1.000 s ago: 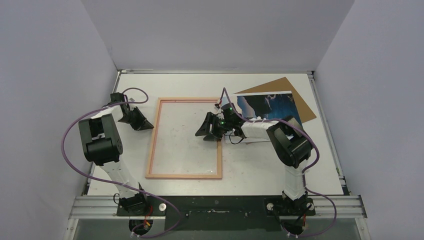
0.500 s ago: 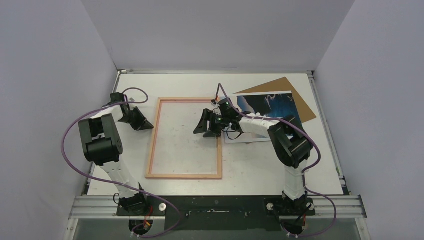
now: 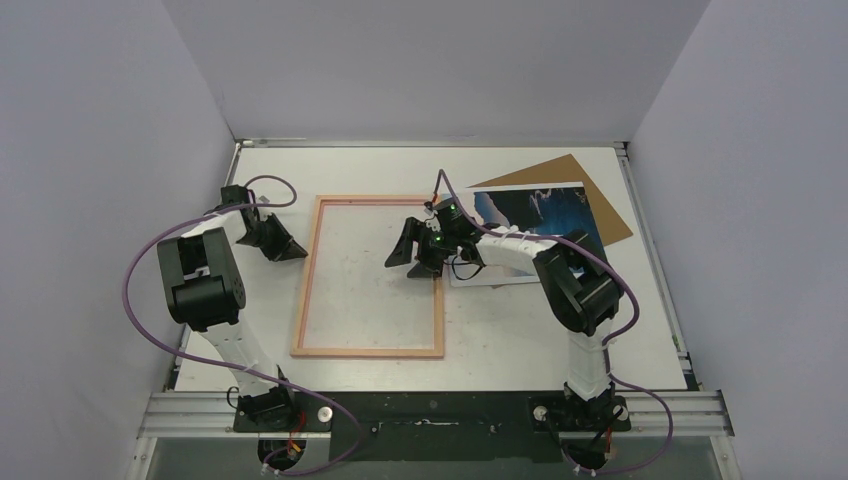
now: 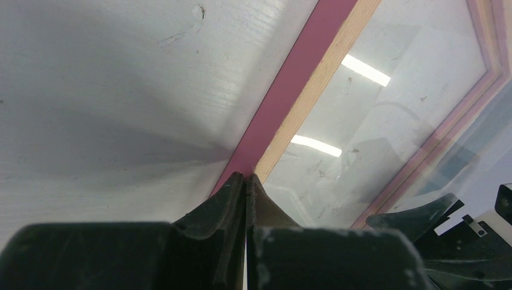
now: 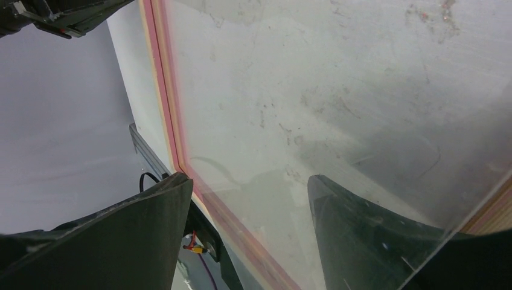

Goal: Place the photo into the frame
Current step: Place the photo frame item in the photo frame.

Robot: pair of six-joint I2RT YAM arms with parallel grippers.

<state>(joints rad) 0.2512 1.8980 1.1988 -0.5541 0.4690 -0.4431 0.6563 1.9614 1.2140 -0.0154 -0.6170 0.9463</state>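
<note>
The frame (image 3: 306,280) lies flat mid-table, tan side up, with a smudged clear sheet (image 3: 360,290) inside it. The photo (image 3: 545,215) of blue sea lies face up to its right, apart from both grippers. My right gripper (image 3: 408,254) hovers open over the frame's right part. In the right wrist view its jaws (image 5: 249,181) stand wide around the clear sheet's edge, and one finger (image 5: 362,241) shows through the sheet. My left gripper (image 3: 290,250) is shut, its tips (image 4: 246,176) at the frame's left rail (image 4: 302,78), nothing between them.
A brown cardboard board (image 3: 600,190) lies under the photo at the back right. Grey walls close in the table on three sides. The right arm (image 3: 560,280) reaches across the photo's near-left corner.
The right gripper has shifted a little left over the frame and its jaws have spread wider. The left arm, frame and photo have not moved.
</note>
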